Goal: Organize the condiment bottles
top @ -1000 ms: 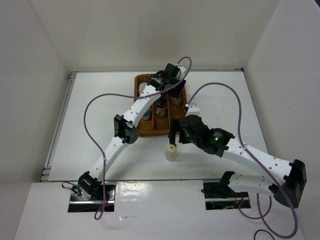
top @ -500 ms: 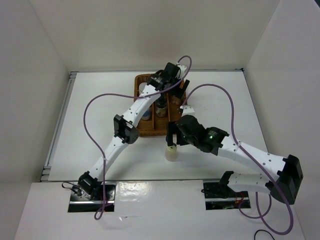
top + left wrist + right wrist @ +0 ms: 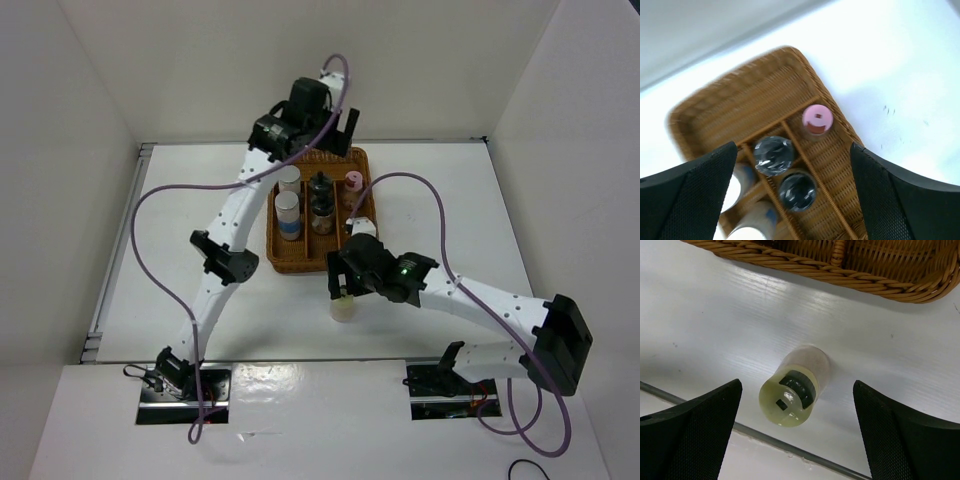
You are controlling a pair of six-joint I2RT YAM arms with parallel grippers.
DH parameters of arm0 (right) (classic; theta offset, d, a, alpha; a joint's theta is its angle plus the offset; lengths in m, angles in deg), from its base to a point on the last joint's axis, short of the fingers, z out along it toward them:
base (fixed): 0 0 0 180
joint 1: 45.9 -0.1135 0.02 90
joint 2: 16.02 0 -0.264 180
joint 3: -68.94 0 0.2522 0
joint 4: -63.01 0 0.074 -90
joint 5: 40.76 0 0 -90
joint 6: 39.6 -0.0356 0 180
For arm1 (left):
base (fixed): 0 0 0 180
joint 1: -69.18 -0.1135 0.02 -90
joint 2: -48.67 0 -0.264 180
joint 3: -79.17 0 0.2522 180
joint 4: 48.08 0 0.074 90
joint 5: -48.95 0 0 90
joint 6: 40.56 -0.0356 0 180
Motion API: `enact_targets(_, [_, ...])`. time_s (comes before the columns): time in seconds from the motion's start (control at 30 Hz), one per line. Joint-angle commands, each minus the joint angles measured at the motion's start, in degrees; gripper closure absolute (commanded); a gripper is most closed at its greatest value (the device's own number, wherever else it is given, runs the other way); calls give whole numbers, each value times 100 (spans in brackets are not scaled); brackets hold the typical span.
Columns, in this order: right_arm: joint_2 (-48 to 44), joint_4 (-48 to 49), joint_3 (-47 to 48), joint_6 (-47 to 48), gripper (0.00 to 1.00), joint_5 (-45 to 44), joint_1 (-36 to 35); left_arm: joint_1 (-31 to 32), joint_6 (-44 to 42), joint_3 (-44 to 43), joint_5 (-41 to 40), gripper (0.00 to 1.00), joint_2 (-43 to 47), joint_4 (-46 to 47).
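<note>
Lowered toward the yellow-capped bottle since 1 second ago, the right gripper is held wide open over it. That bottle stands on the table, just near of the basket holding 5 other bottles. Lifted clear, the left gripper is spread empty. Jaws should be centred on the body before being closed.

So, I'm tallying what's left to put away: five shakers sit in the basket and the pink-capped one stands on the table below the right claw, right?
Not quite. The one on the table below the right claw is the pale-yellow-capped shaker, as the right wrist view shows. The pink-capped shaker is among the five in the basket.
</note>
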Motion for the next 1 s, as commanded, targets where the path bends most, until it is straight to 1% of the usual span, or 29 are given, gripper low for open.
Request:
enact_targets(0.0, [207,146,105,65,5,-5,-76,-288,104,-181,-219,1,671,-317])
enact_targets(0.17, [435,147,105,12,7,-5,-189,-421,105,152,-394,1,1391,-485])
enact_targets(0.23, [497,94,158,-58,11,-5,-190,-482,105,284,-395,1,1733,-547])
enact_targets(0.3, [550,94,158,-110,12,-5,-243,-482,52,478,-465,1,2023,-608])
enact_targets(0.4, [611,41,220,-111,16,-5,-304,-535,52,697,-588,1,2305,-669])
enact_targets(0.5, [673,-81,272,-225,22,-206,-409,-588,52,838,-649,1,2508,-722])
enact_targets(0.53, [673,-134,272,-286,26,-207,-410,-588,52,839,-650,1,2509,-722])
enact_targets(0.63, [673,-135,272,-348,31,-268,-410,-588,52,892,-703,1,2622,-775])
enact_targets(0.8, [673,-135,272,-401,34,-268,-410,-588,52,996,-825,1,2737,-828])
enact_targets(0.83, [743,-135,272,-401,36,-268,-410,-588,52,997,-826,1,2737,-828])
enact_targets(0.87, [796,-135,272,-401,45,-268,-410,-588,52,997,-826,1,2789,-828])
enact_targets(0.93, [866,-187,352,-401,54,-268,-410,-588,52,1049,-896,1,2921,-828])
enact_targets(0.97, [936,-187,430,-401,60,-268,-410,-588,52,1050,-948,1,2922,-828])
